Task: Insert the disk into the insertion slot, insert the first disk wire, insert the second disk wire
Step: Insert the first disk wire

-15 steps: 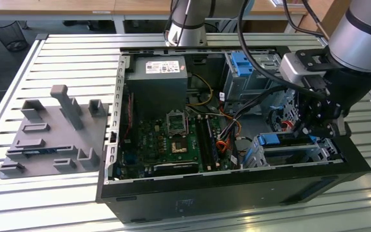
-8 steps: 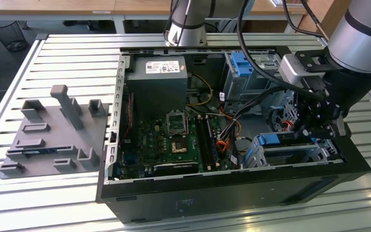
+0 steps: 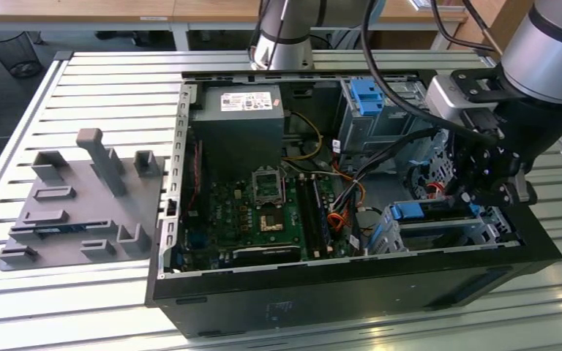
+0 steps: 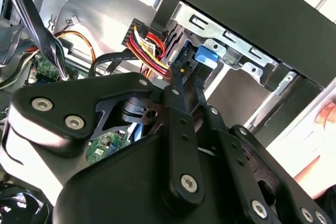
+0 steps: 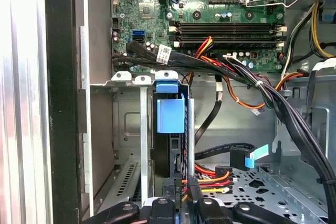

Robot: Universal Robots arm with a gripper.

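A pale slatted metal worktop (image 3: 85,80) carries an open black computer case (image 3: 359,292) lying on its side. A flat grey fixture plate with upright holders (image 3: 66,219) sits beside the case on the exterior view's left. Inside the case are a green motherboard (image 3: 261,212) and a grey box-shaped power supply (image 3: 237,124).

The silver robot arm (image 3: 555,51) reaches into the case from the exterior view's right. The disk, a flat drive framed by a bright blue plastic carrier (image 3: 420,210), sits inside the insertion slot, a low silver-grey perforated sheet-metal cage (image 3: 456,230) in the case's corner. In the first wrist view the carrier (image 5: 170,111) shows edge-on between the cage's walls (image 5: 128,124).

The black end effector (image 4: 184,77) is part open at the disk wire (image 4: 144,43), a bundle of red, yellow and black leads ending in a black plug. The fingers are just beside the blue carrier (image 4: 206,56). A small blue plug on a black cable (image 5: 251,158) lies loose nearby on the perforated metal.
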